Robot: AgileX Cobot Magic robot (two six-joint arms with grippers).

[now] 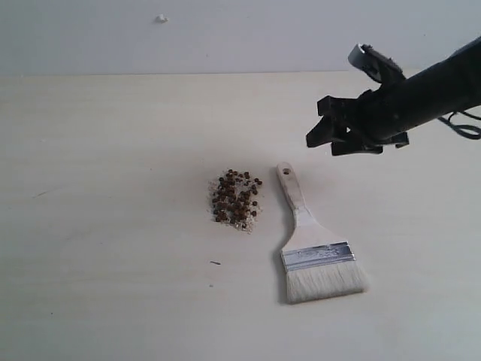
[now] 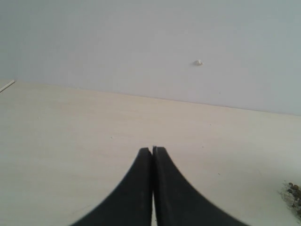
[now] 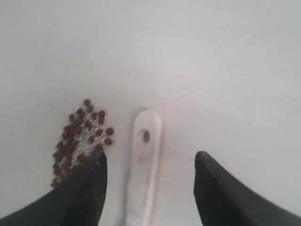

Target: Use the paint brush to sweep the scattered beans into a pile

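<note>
The right gripper (image 1: 317,122) hung above the table (image 1: 113,226), jaws spread wide with nothing gripped. The paint brush (image 1: 310,229) lay flat below them, its holed handle end in line with the gap. The beans (image 1: 235,198) sat in a tight pile just beside the handle, off past one jaw. The left gripper (image 2: 153,149) was pressed closed and empty, with the pile well away from it.
</note>
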